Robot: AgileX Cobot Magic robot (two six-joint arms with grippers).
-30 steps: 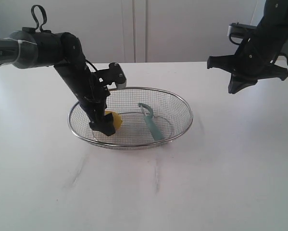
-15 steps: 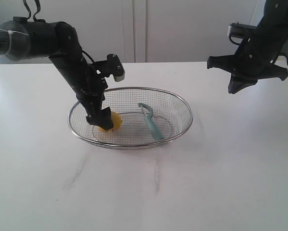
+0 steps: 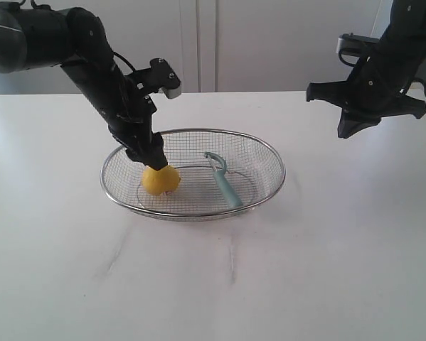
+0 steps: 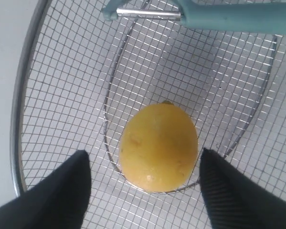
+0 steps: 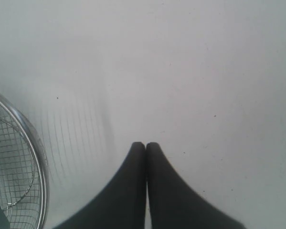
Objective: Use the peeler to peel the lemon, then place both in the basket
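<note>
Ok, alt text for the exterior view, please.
A silver wire mesh basket on a white table holds a yellow lemon and a teal peeler, lying apart. The left tool hangs open just over the lemon, not gripping it; the right tool is raised off to the right, shut.

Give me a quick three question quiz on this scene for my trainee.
1. Fill in: the left claw hangs open over the ____.
2. Which is shut? A left claw, B right claw, C both.
3. True or false: the peeler lies inside the basket.
Key: 1 lemon; 2 B; 3 true.
</note>
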